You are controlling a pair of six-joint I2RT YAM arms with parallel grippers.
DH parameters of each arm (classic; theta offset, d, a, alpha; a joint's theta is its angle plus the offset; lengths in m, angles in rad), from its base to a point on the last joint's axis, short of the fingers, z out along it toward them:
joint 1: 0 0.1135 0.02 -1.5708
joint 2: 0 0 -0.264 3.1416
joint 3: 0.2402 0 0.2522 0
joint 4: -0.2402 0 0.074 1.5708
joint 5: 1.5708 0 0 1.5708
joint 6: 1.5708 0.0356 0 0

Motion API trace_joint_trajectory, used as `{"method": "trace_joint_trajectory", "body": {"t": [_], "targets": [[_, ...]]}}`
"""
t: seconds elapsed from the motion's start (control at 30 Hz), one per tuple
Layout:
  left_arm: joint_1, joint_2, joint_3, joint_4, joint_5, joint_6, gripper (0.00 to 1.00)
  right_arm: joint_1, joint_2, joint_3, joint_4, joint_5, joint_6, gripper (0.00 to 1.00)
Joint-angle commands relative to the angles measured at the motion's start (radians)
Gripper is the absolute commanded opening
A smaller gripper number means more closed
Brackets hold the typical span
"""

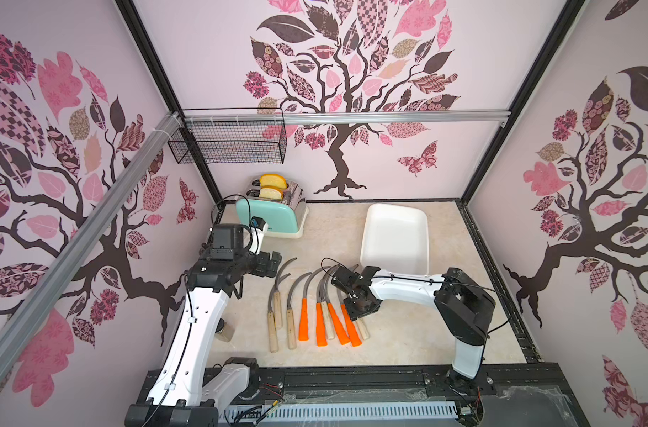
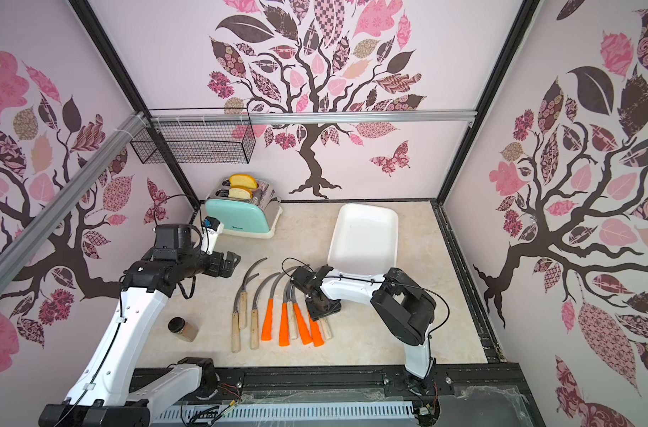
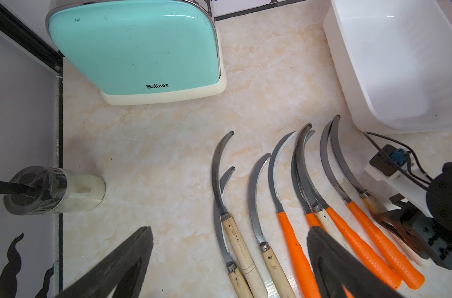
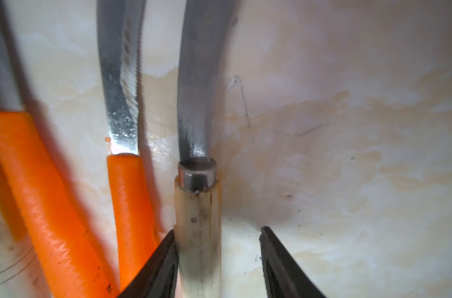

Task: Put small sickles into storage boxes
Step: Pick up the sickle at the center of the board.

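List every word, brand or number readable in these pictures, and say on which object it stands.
"Belinee": black letters low on the mint-green side of the rounded toaster, seen in the left wrist view.
In a top view the same mark on the rounded toaster is too small to read.
No other text is readable.

Small sickles (image 1: pixel 303 319): curved grey metal blades, five pale wooden handles, four bright orange handles. Shallow rectangular plastic tray (image 1: pixel 394 236): plain white. Boxy toaster (image 1: pixel 258 218): mint-green front, cream base, chrome side. Bread slices (image 1: pixel 273 180): pale with yellow crust. Wire mesh basket (image 1: pixel 234 144): black. Stone-look tabletop (image 1: pixel 407 340): cream marble pattern with orange veining. Printed walls (image 1: pixel 463 148): pale pink, dark brown tree, pink and patterned leaves.
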Motion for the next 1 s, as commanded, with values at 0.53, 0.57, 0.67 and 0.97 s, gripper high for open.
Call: {"method": "trace_joint_trajectory", "body": {"t": [0.53, 0.57, 0.67, 0.97], "targets": [[-0.002, -0.029, -0.023, 0.031, 0.006, -0.016, 0.98, -0.003, 0.009, -0.039, 0.007, 0.019, 0.007, 0.45], [-0.002, -0.029, -0.024, 0.031, 0.007, -0.016, 0.98, -0.004, 0.009, -0.042, 0.009, 0.018, 0.007, 0.45], [-0.002, -0.027, -0.023, 0.033, 0.013, -0.005, 0.98, -0.004, 0.008, -0.052, 0.013, 0.018, 0.007, 0.43], [-0.002, -0.015, -0.006, 0.031, 0.019, 0.006, 0.98, -0.004, 0.003, -0.070, 0.013, 0.024, 0.005, 0.36]]}}
